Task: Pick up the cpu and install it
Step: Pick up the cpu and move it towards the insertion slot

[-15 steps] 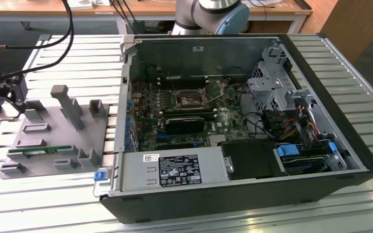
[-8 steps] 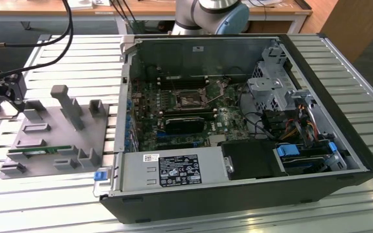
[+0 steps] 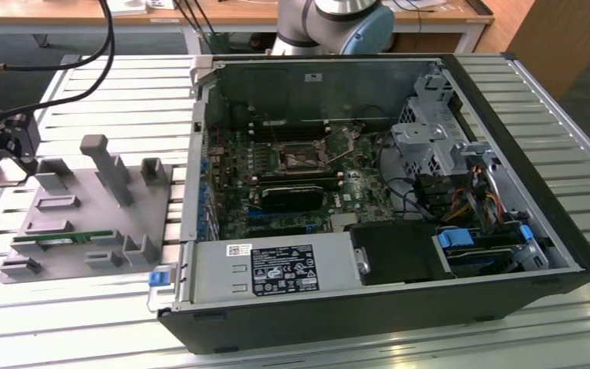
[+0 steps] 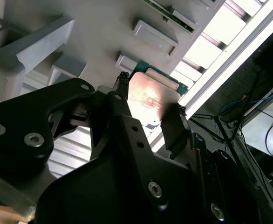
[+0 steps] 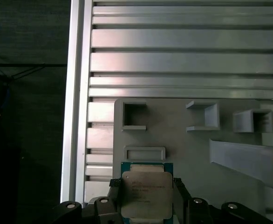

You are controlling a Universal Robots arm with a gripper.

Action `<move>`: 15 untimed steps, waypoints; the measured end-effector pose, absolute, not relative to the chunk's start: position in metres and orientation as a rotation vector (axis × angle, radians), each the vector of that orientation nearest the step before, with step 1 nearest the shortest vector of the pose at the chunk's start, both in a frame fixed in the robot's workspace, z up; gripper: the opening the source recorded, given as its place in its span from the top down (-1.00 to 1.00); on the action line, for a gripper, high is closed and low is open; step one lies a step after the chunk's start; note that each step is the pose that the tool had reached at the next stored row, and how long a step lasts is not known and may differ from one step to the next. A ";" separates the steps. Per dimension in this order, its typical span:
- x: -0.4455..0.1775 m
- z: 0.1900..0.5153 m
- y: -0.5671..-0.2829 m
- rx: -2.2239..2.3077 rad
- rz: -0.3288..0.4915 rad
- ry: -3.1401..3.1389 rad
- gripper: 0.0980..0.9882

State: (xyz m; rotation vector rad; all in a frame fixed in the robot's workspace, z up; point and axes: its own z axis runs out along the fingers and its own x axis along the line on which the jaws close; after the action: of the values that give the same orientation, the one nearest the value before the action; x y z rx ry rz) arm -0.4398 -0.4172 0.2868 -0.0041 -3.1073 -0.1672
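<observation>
So we've got the gripper pinching the cpu by opposite edges — probably keeping it level — over the grey fixture plate.

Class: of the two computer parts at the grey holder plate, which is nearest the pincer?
The cpu, the square chip with a silver-grey metal top, sits right at the pincer. The long green memory stick lies farther off.
</observation>
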 end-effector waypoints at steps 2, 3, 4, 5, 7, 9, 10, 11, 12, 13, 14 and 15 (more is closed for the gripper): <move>-0.440 0.288 -0.417 -0.004 -0.168 -3.107 0.03; -0.440 0.288 -0.417 -0.004 -0.168 -3.107 0.03; -0.440 0.289 -0.417 -0.004 -0.168 -3.107 0.03; -0.440 0.289 -0.417 -0.004 -0.168 -3.107 0.03; -0.440 0.290 -0.417 -0.004 -0.168 -3.107 0.03; -0.440 0.291 -0.417 -0.004 -0.168 -3.107 0.03; -0.440 0.291 -0.417 -0.004 -0.168 -3.107 0.03; -0.440 0.292 -0.417 -0.004 -0.168 -3.107 0.03; -0.440 0.292 -0.417 -0.004 -0.168 -3.107 0.03; -0.440 0.293 -0.417 -0.004 -0.168 -3.107 0.03; -0.440 0.293 -0.417 -0.004 -0.168 -3.107 0.03; -0.440 0.293 -0.417 -0.004 -0.168 -3.108 0.03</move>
State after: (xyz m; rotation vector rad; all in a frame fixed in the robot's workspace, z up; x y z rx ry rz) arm -0.4398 -0.4172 0.2934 -0.0040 -3.1076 -0.1684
